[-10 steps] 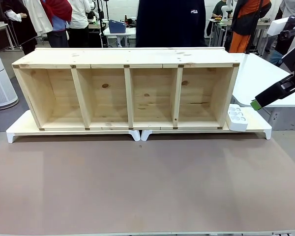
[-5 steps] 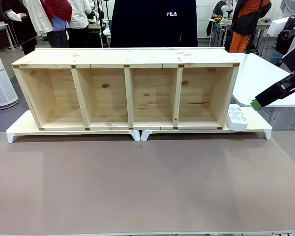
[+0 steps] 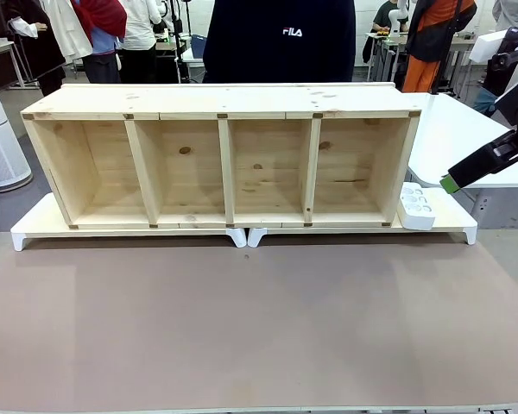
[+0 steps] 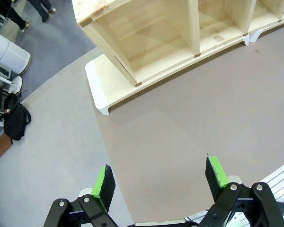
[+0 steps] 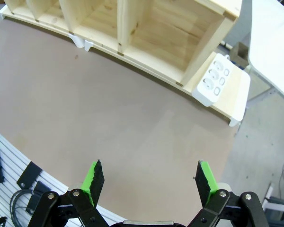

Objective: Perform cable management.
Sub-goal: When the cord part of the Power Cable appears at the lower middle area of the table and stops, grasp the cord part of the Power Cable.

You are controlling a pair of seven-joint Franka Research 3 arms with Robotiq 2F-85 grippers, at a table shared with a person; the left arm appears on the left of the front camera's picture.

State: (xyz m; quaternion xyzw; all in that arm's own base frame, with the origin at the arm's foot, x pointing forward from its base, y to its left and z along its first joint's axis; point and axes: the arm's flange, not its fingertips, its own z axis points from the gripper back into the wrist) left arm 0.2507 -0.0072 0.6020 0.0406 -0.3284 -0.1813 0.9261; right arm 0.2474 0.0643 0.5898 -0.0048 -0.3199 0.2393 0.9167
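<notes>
Hovers the left gripper [image 4: 160, 178] high over the table's [image 4: 180, 132] left end, pads spread wide with nothing between. Looks like a waiting pose, clear of the work.

Across the middle, finds a shelf [image 3: 224, 102] lying on its side, four open bays facing the robot. Sits propped on white risers [image 3: 34, 226], likely to leave a run for a cord behind or beneath. Shows a person [image 3: 281, 43] standing just behind it.

Farther right, finds the strip [image 3: 416, 207] on the right riser, just beside the shelf's right end wall. Seems leaned against that wall, socket face turned up and outward, probably for easy reach. Lies with its long axis near-to-far, along the wall, not across the table. Cannot make out the cable itself, nor its plug, so cannot tell which way it heads; presumably leads off behind the strip's far end.

At far right, holds the right gripper [image 5: 149, 176] off the table's right edge, above the strip, jaws fully apart and empty. Points down and leftward toward the strip, likely ready to go for it.
</notes>
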